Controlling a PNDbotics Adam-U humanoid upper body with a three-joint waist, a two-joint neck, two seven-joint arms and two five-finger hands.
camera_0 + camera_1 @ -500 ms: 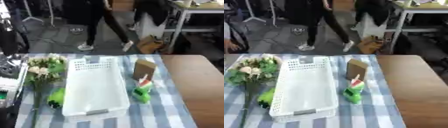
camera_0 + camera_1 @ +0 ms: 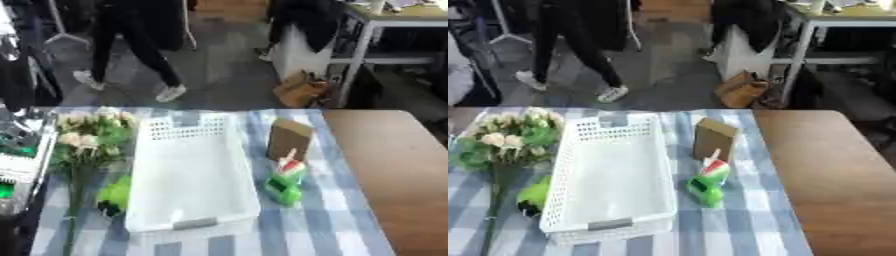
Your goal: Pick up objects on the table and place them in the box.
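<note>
Right eye view shows you the white basket (image 2: 610, 175) at centre, flowers (image 2: 505, 137) left, brown box (image 2: 714, 134) and what looks like a green toy (image 2: 706, 187) right. Neither hand shows, so finger state can't be told.

Basket (image 2: 610, 175): white, perforated walls
Cloth (image 2: 745, 235): blue-white check
Worktop (image 2: 842, 180): brown wood
Box (image 2: 714, 138): brown
Flowers (image 2: 505, 140): cream, green leaves
Toy (image 2: 707, 186): green, red-white top

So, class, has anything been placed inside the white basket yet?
No, the white basket shows only its bare floor, with the flowers and brown box beside it.
</note>
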